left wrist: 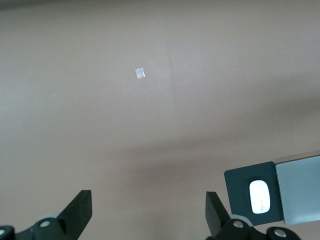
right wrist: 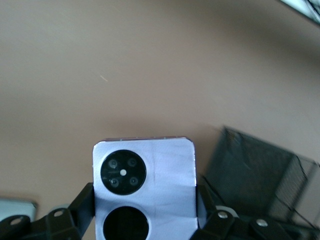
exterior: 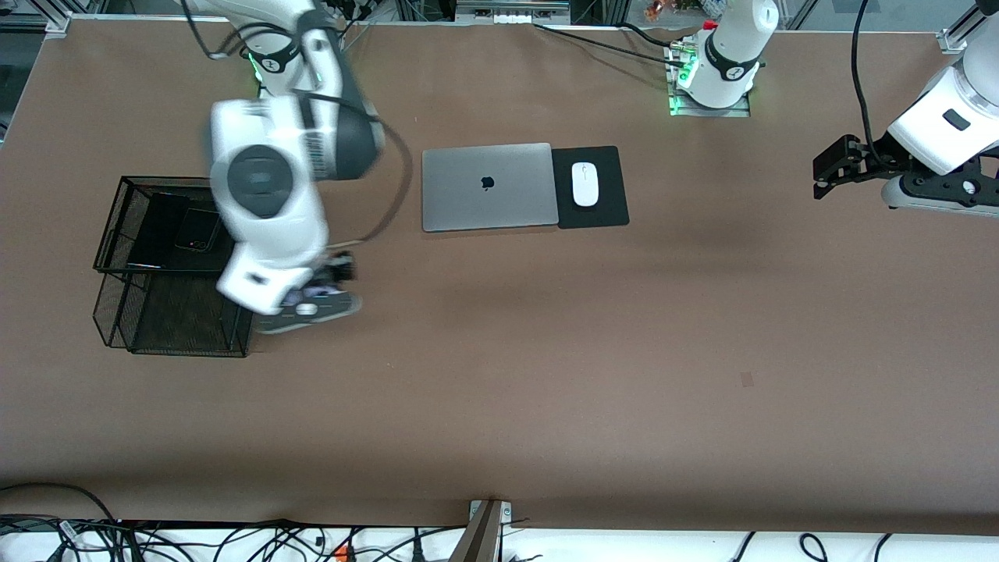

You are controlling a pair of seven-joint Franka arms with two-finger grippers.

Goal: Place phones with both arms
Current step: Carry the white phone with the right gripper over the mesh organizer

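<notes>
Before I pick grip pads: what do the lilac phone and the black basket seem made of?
Lilac phone, held in the right pincer: smooth, faintly glossy back, likely glass or plastic; even sheen. Black basket: thin metal wire mesh, matte dark coating; table shows through it.

Matt lilac phone [right wrist: 144, 187], black wire-mesh basket [exterior: 125, 234], brushed-metal laptop [exterior: 488, 187], glossy white mouse [exterior: 584, 184]

Brown table [exterior: 546, 375] carries laptop [exterior: 488, 187], mouse pad [exterior: 601, 207], mesh basket [exterior: 168, 269]

Right hand [right wrist: 145, 210] clamped on a load; left hand [left wrist: 149, 215] waits, fingers spread wide.
</notes>
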